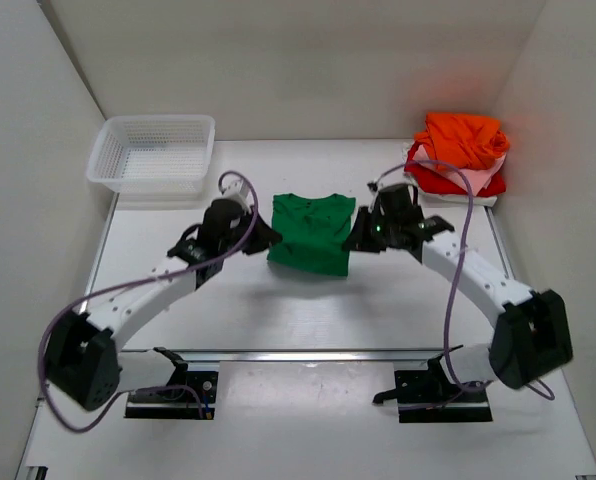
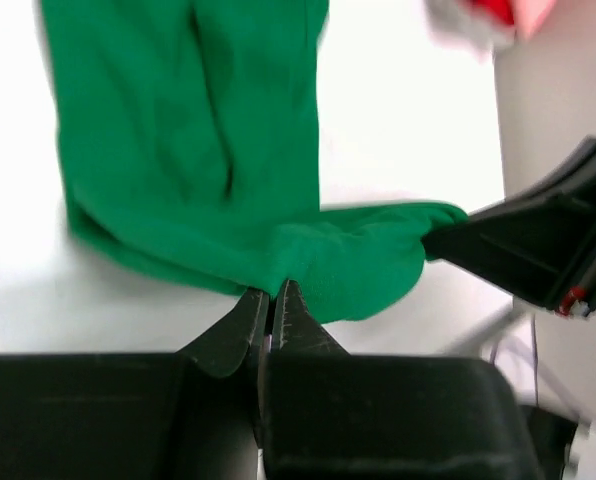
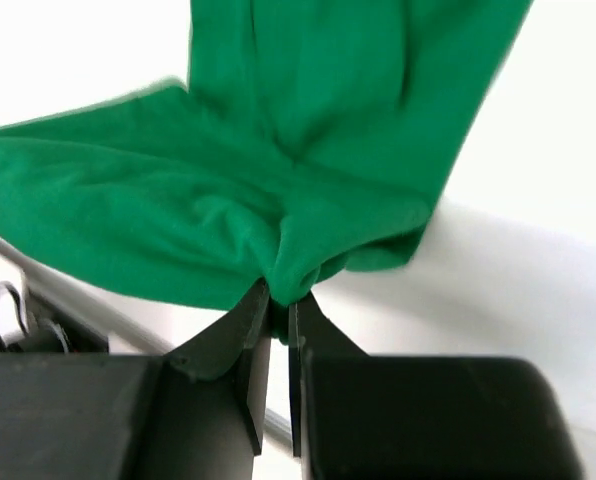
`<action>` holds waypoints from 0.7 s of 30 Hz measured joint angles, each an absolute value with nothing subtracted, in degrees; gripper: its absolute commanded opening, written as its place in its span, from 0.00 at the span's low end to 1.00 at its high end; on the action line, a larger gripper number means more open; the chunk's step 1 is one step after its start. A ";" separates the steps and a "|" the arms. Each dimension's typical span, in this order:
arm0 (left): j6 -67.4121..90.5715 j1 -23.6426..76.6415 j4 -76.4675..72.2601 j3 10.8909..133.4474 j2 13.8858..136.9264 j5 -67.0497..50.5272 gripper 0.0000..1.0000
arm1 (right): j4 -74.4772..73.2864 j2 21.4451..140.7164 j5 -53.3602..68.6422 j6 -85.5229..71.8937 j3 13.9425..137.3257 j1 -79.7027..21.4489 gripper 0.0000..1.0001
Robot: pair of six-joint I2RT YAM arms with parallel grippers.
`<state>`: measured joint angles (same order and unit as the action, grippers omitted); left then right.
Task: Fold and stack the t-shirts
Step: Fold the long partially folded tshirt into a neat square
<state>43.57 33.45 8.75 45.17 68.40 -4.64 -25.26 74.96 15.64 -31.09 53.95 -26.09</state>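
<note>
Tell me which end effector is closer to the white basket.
Left. The left end effector pinches the green t-shirt on the side nearest the basket; the right end effector pinches the opposite side, farther away.

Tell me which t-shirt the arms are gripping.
The bright green cloth t-shirt mid-table, pinched at both sides; the orange and red shirt pile sits far right.

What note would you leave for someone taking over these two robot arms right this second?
Left gripper: shut on the green t-shirt, left side.
Right gripper: shut on its right side.
The shirt lies mid-table, looks partly folded.
Orange t-shirt sits rumpled on the red t-shirt, far right corner.
Done: nothing neatly stacked.
Left: finish this fold, fold the others, stack all.
</note>
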 measured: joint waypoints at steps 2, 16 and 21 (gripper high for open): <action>41.80 30.02 7.57 51.90 75.59 -5.82 0.00 | -25.15 81.76 17.80 -28.05 61.49 -22.48 0.00; 37.50 15.40 -5.19 77.03 117.93 -9.19 0.56 | -26.30 128.92 11.66 -20.67 103.90 -10.98 0.77; 37.01 15.70 -6.90 73.69 114.04 -11.70 0.55 | -21.12 118.67 10.92 -21.32 86.39 -12.75 0.82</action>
